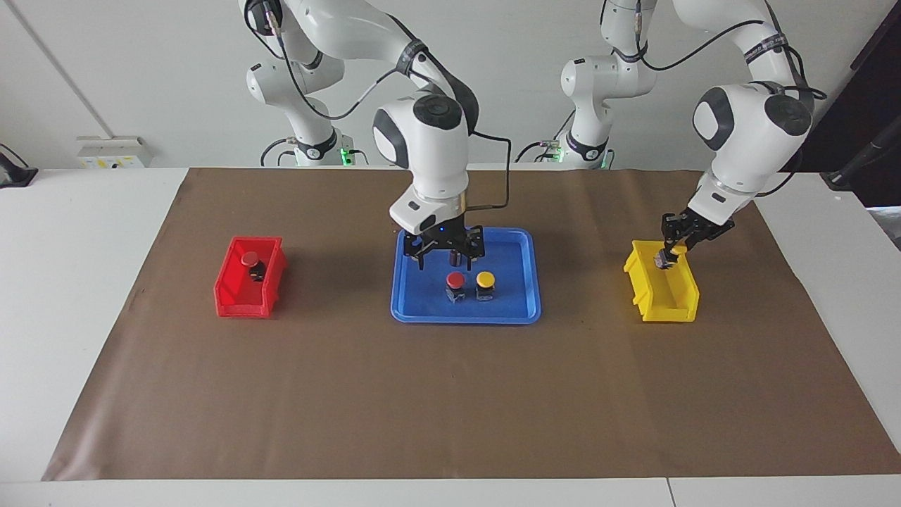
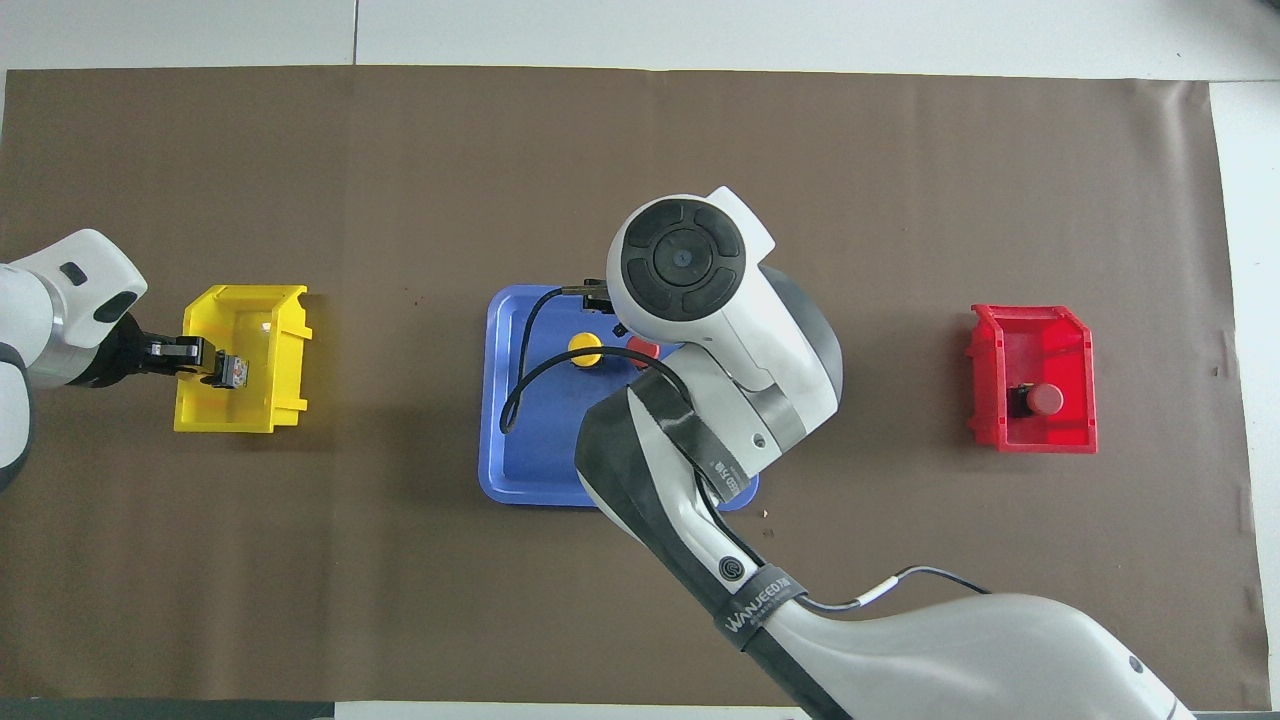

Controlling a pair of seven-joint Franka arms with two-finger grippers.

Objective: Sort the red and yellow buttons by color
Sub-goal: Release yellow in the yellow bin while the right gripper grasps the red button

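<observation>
Right arm band reads "WANJEED". Left pincer [image 1: 669, 255] grasps a yellow button [image 1: 677, 249] over the yellow bin [image 1: 677, 296]. Right pincer [image 1: 448, 253], released, hangs over the blue tray [image 1: 422, 310].

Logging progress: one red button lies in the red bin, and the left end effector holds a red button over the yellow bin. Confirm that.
Wrong colour: the facing view shows the left end effector holding a yellow button over the yellow bin. The red button does lie in the red bin.
</observation>
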